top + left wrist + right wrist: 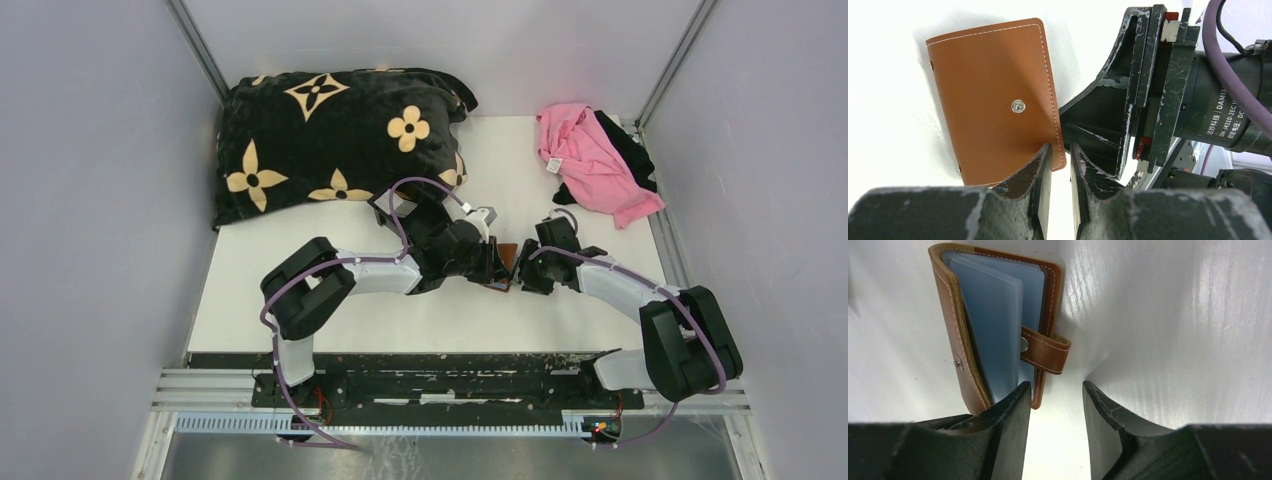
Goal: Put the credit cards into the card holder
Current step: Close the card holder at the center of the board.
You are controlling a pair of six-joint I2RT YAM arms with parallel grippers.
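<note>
Black pillow (330,140): far behind the card holder (506,257) and off to its left. It has tan flowers on it.
Left arm (340,275): reaches in from the left of the card holder.
Left claw (1060,147): its two fingers have only a thin gap between them. A bottom corner of the card holder shows in that gap. I cannot tell if the claw is pinching it.
Card holder: brown, over the white table (300,300), right between the two claws. Its covers are apart, and pale blue see-through pockets (998,315) show inside. Its strap (1048,352) sticks out to one side, not snapped.
Right claw (1055,387): part open, with nothing in it. One finger is just beside the card holder's bottom edge.
Right arm (620,285): reaches in from the right of the card holder.
Pink cloth (585,155): far behind the card holder and off to its right, touching a black cloth (630,150).
</note>
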